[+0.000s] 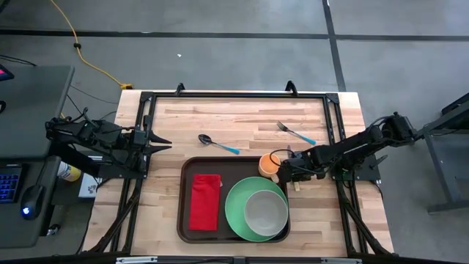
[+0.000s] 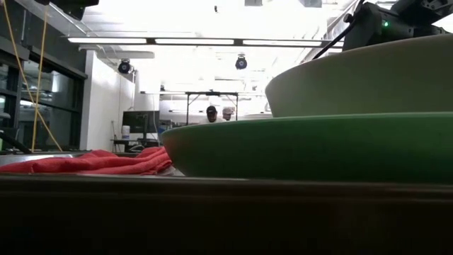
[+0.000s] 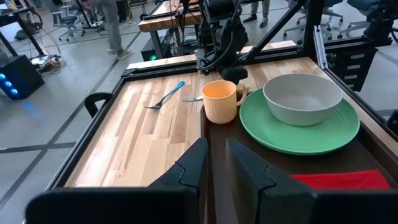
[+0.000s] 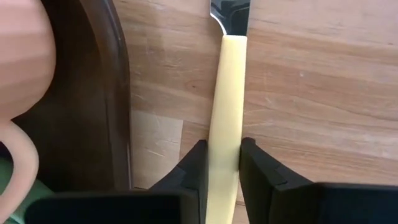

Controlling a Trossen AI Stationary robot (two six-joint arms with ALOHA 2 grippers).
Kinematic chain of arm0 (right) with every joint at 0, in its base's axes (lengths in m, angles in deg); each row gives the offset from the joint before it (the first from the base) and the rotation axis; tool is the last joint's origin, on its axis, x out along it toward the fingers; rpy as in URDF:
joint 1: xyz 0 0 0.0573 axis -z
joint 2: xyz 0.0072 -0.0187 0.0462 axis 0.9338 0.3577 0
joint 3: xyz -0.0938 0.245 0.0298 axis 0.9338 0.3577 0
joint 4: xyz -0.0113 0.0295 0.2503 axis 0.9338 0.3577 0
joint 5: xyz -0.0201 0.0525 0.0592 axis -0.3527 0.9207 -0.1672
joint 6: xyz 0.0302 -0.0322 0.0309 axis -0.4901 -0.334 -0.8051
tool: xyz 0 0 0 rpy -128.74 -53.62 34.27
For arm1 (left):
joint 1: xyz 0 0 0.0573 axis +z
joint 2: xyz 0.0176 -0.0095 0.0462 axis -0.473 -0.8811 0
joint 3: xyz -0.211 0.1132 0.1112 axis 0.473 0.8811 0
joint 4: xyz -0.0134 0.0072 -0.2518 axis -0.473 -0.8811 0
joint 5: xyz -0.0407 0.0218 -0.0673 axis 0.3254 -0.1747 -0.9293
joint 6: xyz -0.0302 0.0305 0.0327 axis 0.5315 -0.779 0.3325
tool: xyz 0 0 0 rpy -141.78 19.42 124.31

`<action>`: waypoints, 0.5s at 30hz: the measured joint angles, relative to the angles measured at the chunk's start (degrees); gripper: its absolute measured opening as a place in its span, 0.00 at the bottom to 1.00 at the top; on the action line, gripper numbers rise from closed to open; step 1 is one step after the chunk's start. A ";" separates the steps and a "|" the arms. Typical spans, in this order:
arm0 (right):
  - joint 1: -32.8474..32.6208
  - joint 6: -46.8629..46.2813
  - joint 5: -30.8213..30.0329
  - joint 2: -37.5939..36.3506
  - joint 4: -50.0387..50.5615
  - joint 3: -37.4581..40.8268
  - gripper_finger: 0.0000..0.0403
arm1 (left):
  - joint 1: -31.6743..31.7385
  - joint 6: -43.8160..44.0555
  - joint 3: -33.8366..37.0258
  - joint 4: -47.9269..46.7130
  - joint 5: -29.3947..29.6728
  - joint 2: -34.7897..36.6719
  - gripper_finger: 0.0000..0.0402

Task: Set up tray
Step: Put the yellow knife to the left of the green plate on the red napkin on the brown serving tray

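The dark brown tray (image 1: pixel 185 220) holds a red napkin (image 1: pixel 204 201) and a green plate (image 1: pixel 236 213) with a grey bowl (image 1: pixel 265 213) on it. An orange mug (image 1: pixel 268 166) stands at the tray's far right corner. My right gripper (image 1: pixel 288 174) is low beside the mug, just right of the tray, and shut on a utensil with a cream handle (image 4: pixel 225 93). My left gripper (image 1: pixel 167 144) waits at the table's left edge, empty, with a narrow gap between its fingers (image 3: pixel 198 163). My right gripper pinches the utensil's cream handle (image 4: pixel 224 134) by its two long sides, between its two fingers. The fingers point down and lie across the handle. The metal end (image 4: pixel 229 11) points away past the fingertips. I cannot tell whether the utensil rests on the wood or is lifted.
A blue-handled spoon (image 1: pixel 218 144) and a blue-handled fork (image 1: pixel 295 133) lie on the bare wood beyond the tray. A black frame (image 1: pixel 234 95) runs around the table's edges. People stand in the room behind, as the low view (image 2: pixel 218 112) shows.
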 joint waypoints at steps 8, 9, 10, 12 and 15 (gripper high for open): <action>-0.02 0.01 -0.15 -0.13 -0.31 0.00 0.07 | 0.01 -0.01 0.00 0.01 -0.03 0.00 0.22; -0.02 0.01 -0.15 -0.23 -0.16 0.00 0.07 | 0.01 -0.01 0.00 0.01 -0.03 0.00 0.22; -0.02 0.01 -0.12 -0.31 0.02 0.00 0.07 | 0.02 -0.01 0.00 0.01 -0.03 0.00 0.22; -0.02 -0.11 0.01 -0.50 0.26 0.02 0.07 | 0.01 -0.01 0.00 0.01 -0.05 0.00 0.22; -0.09 -0.29 0.05 -0.85 0.58 0.11 0.07 | 0.01 -0.05 0.00 0.01 -0.07 0.00 0.22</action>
